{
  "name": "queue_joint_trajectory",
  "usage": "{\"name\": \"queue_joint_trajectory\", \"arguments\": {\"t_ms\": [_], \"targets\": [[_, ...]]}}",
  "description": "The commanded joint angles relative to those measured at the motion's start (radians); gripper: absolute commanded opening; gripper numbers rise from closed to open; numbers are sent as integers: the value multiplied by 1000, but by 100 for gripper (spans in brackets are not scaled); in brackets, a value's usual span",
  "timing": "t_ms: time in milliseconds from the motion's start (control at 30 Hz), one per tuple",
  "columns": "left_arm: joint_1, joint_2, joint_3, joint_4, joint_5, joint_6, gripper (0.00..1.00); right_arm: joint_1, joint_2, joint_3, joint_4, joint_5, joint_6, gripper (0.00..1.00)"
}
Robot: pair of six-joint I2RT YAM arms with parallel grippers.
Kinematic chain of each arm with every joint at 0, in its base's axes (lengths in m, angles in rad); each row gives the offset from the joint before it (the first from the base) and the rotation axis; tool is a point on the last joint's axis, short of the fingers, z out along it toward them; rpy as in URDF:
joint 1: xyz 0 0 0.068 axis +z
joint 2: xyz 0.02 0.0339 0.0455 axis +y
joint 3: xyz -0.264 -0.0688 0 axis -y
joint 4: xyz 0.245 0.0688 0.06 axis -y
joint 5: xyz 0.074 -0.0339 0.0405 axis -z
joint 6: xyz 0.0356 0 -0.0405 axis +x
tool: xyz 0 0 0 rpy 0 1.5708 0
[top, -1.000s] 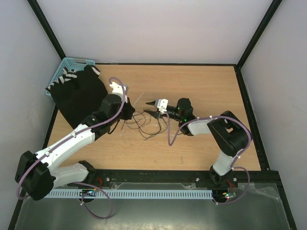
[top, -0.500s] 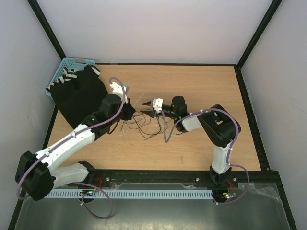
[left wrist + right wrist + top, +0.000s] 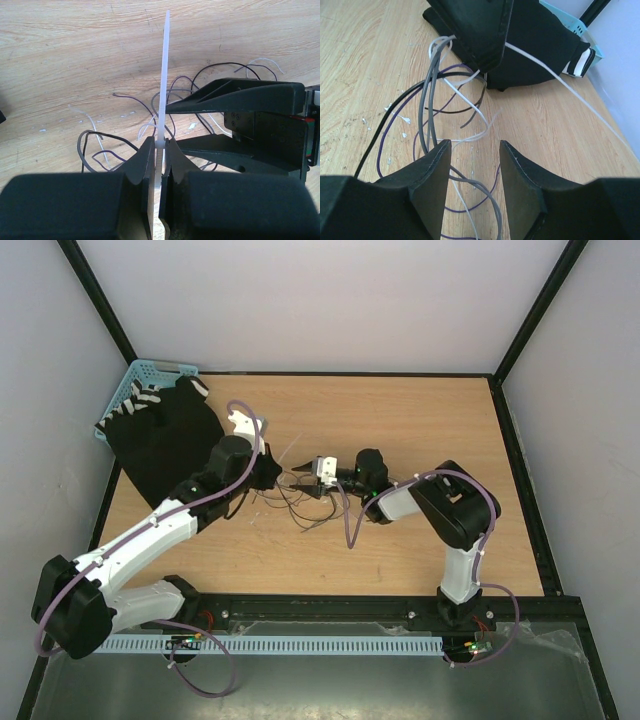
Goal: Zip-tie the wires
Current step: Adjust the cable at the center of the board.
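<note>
Your left end effector (image 3: 160, 150) is pressed together, pinching the white zip tie (image 3: 164, 75), whose free tail projects past its fingertips. Your right end effector (image 3: 475, 150) is spread, one fingertip near that tail. The wires (image 3: 426, 100) sprawl loose on the tabletop (image 3: 420, 430) between both arms. Closing here may trap stray strands instead of the tail, or knock the tail aside.

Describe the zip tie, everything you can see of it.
The zip tie is a thin, white, plastic-looking strip, straight, with a small head near its gripped end. The left gripper is shut on it there, and the free tail sticks out over the table. The wires curl below and beside it. One fingertip of the open right gripper sits right beside the strip; contact cannot be told. No loop around the wires shows.
</note>
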Motion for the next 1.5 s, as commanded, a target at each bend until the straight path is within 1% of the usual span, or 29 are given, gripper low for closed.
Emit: {"name": "queue_joint_trajectory", "arguments": {"t_ms": [0, 333, 400, 467, 533, 567, 633, 733, 767, 900, 1067, 1200, 1467], "targets": [[7, -4, -6, 37, 12, 3, 0, 13, 12, 17, 88, -19, 39, 54], [7, 9, -4, 45, 26, -2, 0, 40, 31, 45, 166, -4, 91, 53], [7, 7, -6, 48, 27, -2, 0, 45, 39, 53, 174, -6, 98, 52], [7, 7, -6, 49, 27, -3, 0, 51, 45, 63, 174, -6, 100, 49], [7, 5, -8, 49, 27, -3, 0, 55, 50, 66, 174, -10, 102, 43], [7, 4, -9, 49, 26, -3, 0, 57, 50, 67, 174, -11, 103, 38], [8, 0, -11, 49, 21, -3, 0, 57, 43, 58, 174, -6, 103, 25], [15, -15, -21, 49, 13, -6, 0, 57, 21, 27, 172, 6, 95, 4], [20, -26, -27, 49, 12, -9, 0, 55, 11, 15, 171, 11, 94, 0], [49, -56, -50, 49, 20, -18, 0, 54, -35, -21, 150, 41, 95, 0], [62, -60, -59, 49, 29, -17, 0, 53, -102, -41, 79, 128, 108, 0], [69, -56, -61, 49, 35, -20, 0, 53, -148, -66, 66, 175, 114, 0], [74, -54, -64, 49, 33, -28, 0, 53, -191, -90, 59, 206, 137, 0]]}}
